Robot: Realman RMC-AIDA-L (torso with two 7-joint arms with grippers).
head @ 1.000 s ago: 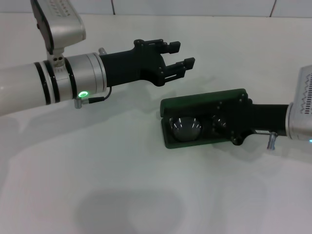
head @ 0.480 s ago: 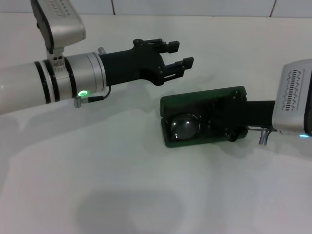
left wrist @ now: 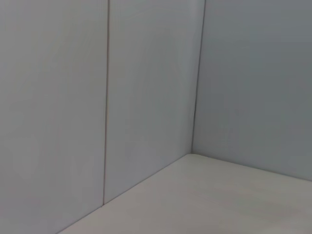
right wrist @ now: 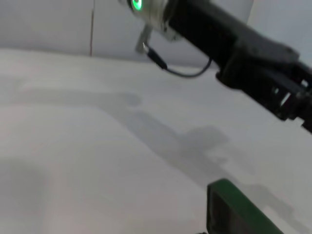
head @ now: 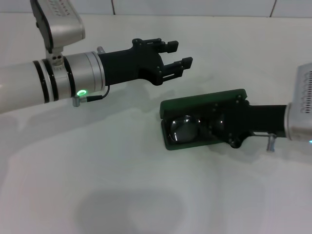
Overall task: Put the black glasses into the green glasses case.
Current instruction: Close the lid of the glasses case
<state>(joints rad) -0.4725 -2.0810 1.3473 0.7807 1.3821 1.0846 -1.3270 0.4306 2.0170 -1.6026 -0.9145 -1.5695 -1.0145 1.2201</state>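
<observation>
a: where are the black glasses (head: 187, 128) right now?

b: right of centre in the head view, lying inside the open green glasses case (head: 201, 104), which sits on the white table (head: 122, 185). one round lens shows clearly at the case's left end; the other half is under the right gripper (head: 225, 126).

a: is that gripper holding them?

b: i cannot tell. its black body reaches in from the right edge of the frame and covers the case's right half, and the fingertips are hidden.

a: and the left gripper (head: 175, 54)?

b: up in the upper middle of the frame, above and left of the case, well clear of it. its two fingers stand apart with nothing between them.

a: how would the glasses handle, in your view?

b: light and fragile, i'd judge. thin frame, slim arms that could bend, and lenses that would smear or scratch. best taken at the bridge or the frame rim, gently, never on the glass.

a: the case?

b: looks stiff and hard, probably smooth enough to slide on the table. the lid stands open along the far edge; i'd push on its outer face to close it.
</observation>
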